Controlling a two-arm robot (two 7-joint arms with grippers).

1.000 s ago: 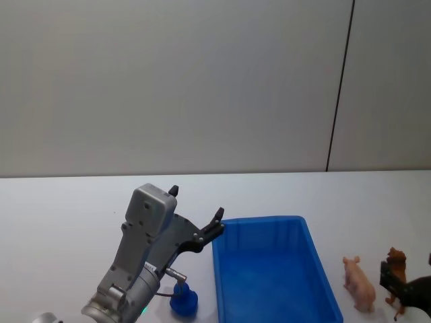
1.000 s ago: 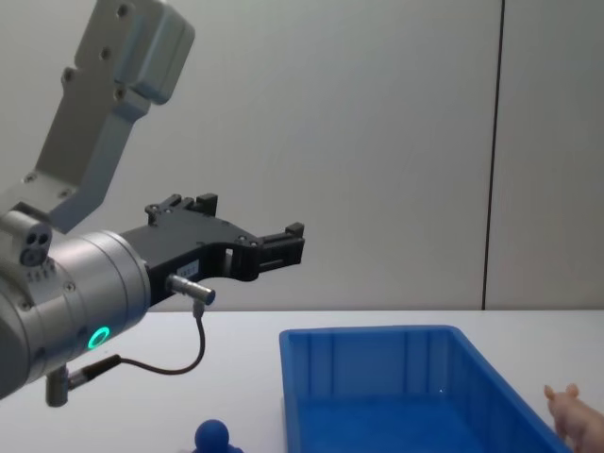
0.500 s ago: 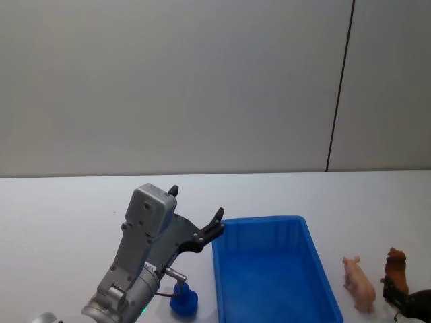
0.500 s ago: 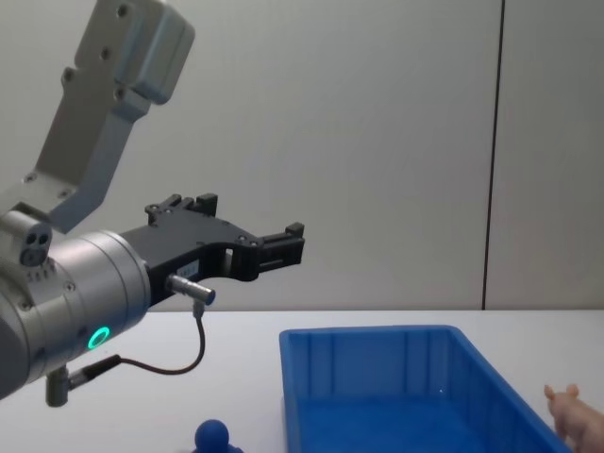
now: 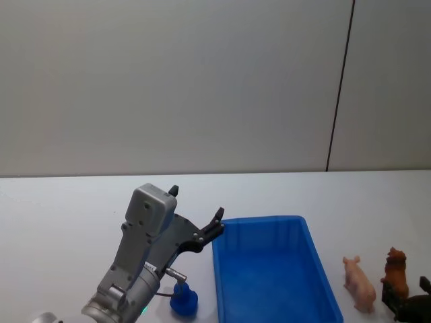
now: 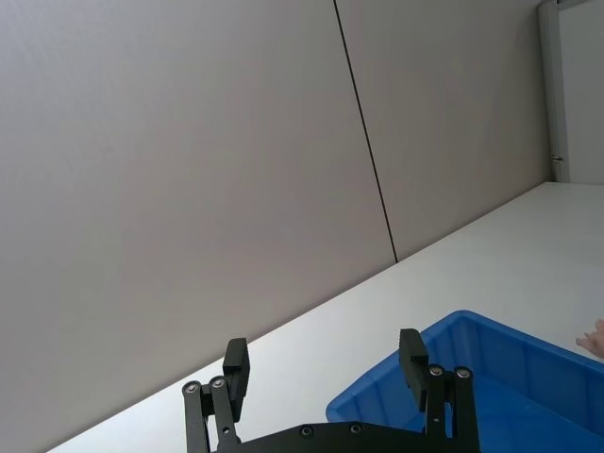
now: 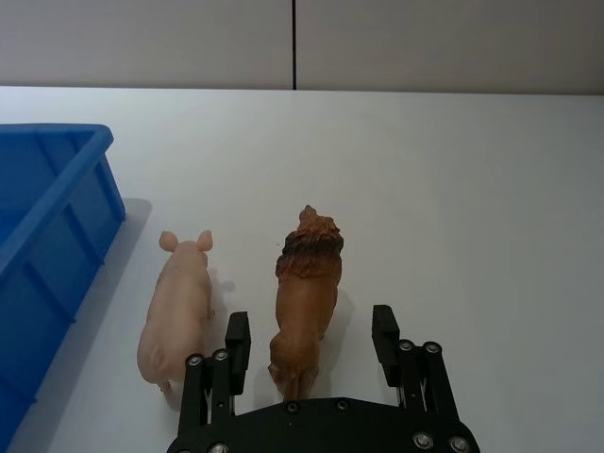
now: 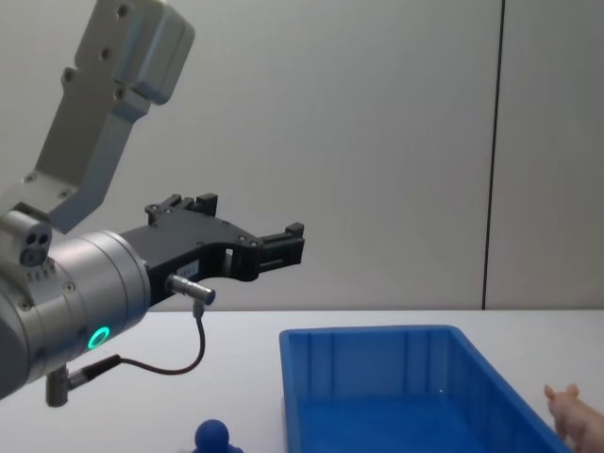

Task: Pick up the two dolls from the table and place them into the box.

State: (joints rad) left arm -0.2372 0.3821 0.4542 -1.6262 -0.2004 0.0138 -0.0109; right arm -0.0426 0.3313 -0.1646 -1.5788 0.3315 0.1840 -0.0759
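Brown doll (image 7: 309, 274) between right hand's (image 7: 310, 326) fingers (image 7: 237, 332)

Chest view: pink doll (image 8: 572, 412) cut by right and bottom edges, ears visible. Box (image 8: 368, 334) near end cut by bottom edge. Head view: brown doll (image 5: 396, 266) lower legs hidden behind right gripper (image 5: 406, 291), gripper itself cut off at bottom right corner.
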